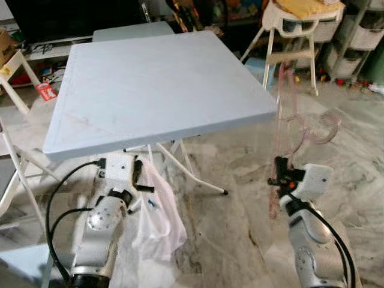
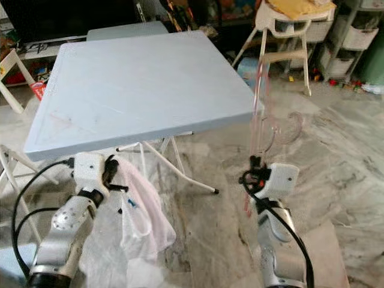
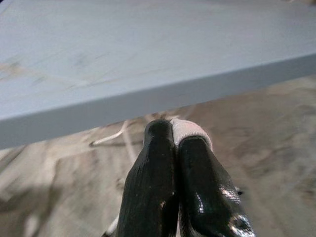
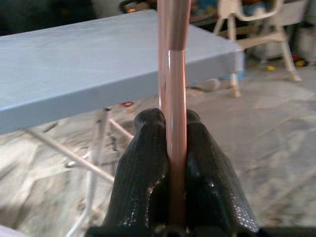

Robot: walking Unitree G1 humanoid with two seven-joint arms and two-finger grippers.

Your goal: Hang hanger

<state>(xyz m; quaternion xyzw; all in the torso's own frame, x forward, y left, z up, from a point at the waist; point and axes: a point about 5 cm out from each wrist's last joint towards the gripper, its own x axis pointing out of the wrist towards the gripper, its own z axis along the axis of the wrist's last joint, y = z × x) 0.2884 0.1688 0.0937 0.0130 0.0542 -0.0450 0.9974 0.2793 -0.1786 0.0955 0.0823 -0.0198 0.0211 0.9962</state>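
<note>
A translucent pink hanger (image 1: 298,128) stands upright to the right of the blue-grey folding table (image 1: 162,78), its hook bending right. My right gripper (image 1: 281,177) is shut on the hanger's lower bar; in the right wrist view the pink bar (image 4: 175,74) runs up between the black fingers (image 4: 143,163). My left gripper (image 1: 140,177) sits low, just under the table's front edge, shut on a white-pink garment (image 1: 157,217) that hangs down from it. The left wrist view has a strip of white cloth (image 3: 190,130) pinched at the fingertips.
The table's thin white legs (image 1: 193,175) cross underneath it. A white high chair (image 1: 294,30) stands behind on the right, with storage drawers (image 1: 360,33) beyond. A white chair frame (image 1: 15,78) is at the left. Marble floor (image 1: 240,228) lies between my arms.
</note>
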